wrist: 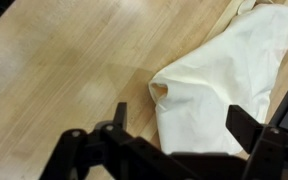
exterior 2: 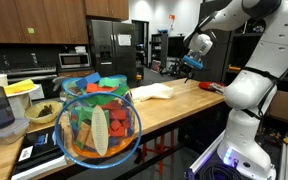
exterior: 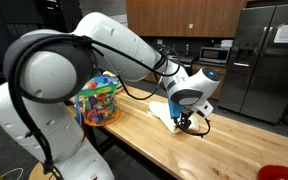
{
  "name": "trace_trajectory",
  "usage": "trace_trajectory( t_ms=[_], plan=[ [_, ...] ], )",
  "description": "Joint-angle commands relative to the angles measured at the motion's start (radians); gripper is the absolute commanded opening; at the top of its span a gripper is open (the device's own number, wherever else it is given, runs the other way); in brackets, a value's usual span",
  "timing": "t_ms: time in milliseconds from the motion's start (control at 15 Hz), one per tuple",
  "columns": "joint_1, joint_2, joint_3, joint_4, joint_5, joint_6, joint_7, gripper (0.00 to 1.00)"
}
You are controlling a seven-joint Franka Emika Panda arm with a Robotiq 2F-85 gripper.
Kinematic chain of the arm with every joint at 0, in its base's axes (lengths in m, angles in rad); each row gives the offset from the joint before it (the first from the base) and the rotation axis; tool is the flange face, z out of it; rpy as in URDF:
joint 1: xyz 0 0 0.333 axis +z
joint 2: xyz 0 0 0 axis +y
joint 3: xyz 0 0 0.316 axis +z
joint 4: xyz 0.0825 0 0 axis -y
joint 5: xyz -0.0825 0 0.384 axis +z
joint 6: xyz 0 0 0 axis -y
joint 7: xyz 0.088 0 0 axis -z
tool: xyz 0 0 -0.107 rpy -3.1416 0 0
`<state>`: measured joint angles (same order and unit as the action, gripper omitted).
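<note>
at lower centre of the wrist view, gripper (wrist: pixel 181 118), jaws wide apart and empty, just above cream cloth (wrist: pixel 224 70) crumpled at right on wooden counter (wrist: pixel 64 60). at left in an exterior view, clear tub (exterior: pixel 80 102) crammed with colourful toy pieces (exterior: pixel 102 108).

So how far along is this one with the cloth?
Nothing looks done yet: the cream cloth lies crumpled on the wooden counter, ungrasped. In hand: the pincer hangs open above it, jaws spread over its folded edge. Left, seemingly: coming down, closing on the cloth and handling it.
</note>
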<state>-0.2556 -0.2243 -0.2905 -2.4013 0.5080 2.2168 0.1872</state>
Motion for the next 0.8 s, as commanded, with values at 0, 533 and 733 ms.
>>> trace_trajectory(
  t_ms=[0,533,733],
  plan=[
    [-0.003,0.000,0.001,0.000,0.008,-0.002,0.007,1.00],
    [-0.003,0.000,0.001,-0.005,0.011,-0.001,0.021,1.00],
    [-0.005,-0.004,-0.001,-0.015,0.030,0.009,0.039,1.00]
  ],
)
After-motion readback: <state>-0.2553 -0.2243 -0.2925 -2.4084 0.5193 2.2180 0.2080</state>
